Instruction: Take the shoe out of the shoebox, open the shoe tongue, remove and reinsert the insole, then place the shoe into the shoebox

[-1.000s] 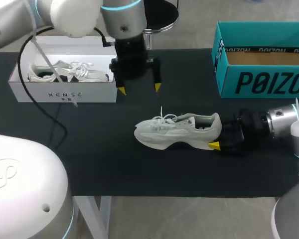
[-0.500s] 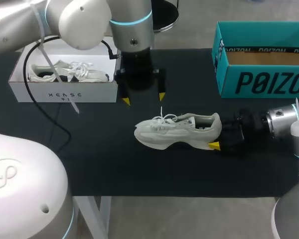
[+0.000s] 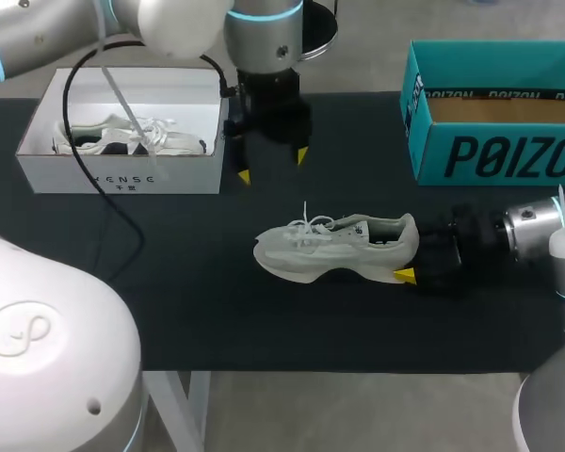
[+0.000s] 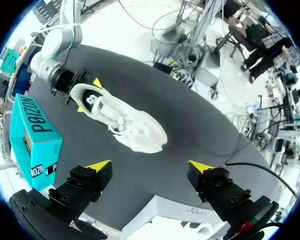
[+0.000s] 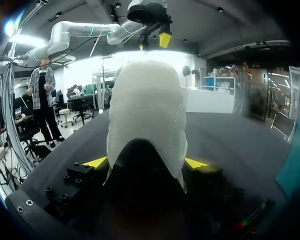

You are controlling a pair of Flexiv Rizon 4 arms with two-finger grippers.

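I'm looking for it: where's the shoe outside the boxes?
In the head view the shoe lies central on the table, heel in the right claw, white box off to its left.

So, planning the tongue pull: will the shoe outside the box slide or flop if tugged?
Probably stays put: the right gripper clamps the shoe at its heel. The soft-looking upper likely gives, and the loose laces would flop. It seems light; unclamped it might slide.
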